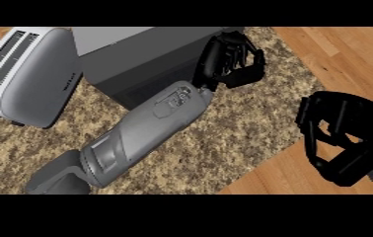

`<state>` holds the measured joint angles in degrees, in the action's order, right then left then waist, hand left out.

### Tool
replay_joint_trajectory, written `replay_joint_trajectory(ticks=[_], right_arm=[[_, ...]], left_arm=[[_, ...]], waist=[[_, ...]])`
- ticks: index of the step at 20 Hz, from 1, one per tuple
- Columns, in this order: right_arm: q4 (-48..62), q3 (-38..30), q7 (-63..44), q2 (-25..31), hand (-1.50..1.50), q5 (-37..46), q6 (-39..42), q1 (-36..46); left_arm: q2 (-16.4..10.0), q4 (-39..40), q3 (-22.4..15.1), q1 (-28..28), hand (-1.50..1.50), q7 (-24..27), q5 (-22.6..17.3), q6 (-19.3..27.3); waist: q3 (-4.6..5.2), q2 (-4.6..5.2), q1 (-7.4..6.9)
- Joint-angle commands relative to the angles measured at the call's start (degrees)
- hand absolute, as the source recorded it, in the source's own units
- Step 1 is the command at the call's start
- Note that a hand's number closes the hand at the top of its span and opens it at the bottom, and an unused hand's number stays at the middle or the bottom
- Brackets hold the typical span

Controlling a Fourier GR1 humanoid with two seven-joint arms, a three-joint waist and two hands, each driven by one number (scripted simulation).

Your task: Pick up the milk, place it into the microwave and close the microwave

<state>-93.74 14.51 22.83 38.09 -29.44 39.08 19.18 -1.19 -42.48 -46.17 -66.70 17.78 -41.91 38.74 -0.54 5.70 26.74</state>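
The milk shows nowhere, so it is probably already inside the microwave (146, 65), which touches the left hand (232, 58) on its left. Whether that hand is closed I cannot tell. The right hand (336, 139) rests open, well apart.

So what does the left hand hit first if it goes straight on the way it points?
Probably the microwave: the left hand sits at its right edge, pointing up-right. Past that edge only counter shows, though depth is unclear.
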Motion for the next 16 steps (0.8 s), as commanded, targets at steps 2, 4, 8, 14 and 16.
replay_joint_trajectory(ticks=[2,4,8,14,16], right_arm=[[-2.05,3.85,-0.71,0.67,1.5,-0.26,4.11,-1.73],[-2.69,4.96,-0.97,-0.37,1.5,-1.41,3.76,-3.35],[-5.05,5.93,-1.67,-1.01,1.5,-1.89,2.29,-5.52],[-8.24,7.29,-2.26,-2.15,1.5,-1.26,-0.21,-9.12],[-9.74,7.94,-2.15,-3.01,1.5,-0.93,-1.16,-10.24]], left_arm=[[1.14,1.02,8.16,3.79,1.5,-5.29,-10.5,-1.98],[1.18,-0.81,12.83,4.53,1.5,-2.61,-13.69,-1.71],[1.19,-0.61,13.52,6.41,1.5,-1.8,-17.94,-5.48],[1.1,1.01,12.46,9.15,1.5,-0.37,-21.7,-11.79],[0.68,1.23,12.21,9.61,1.5,0.22,-22.88,-13.78]], waist=[[0.9,2.65,-1.2],[1.07,2.32,-2.86],[0.82,1.89,-3.62],[0.73,1.52,-6.18],[0.75,1.27,-6.72]])
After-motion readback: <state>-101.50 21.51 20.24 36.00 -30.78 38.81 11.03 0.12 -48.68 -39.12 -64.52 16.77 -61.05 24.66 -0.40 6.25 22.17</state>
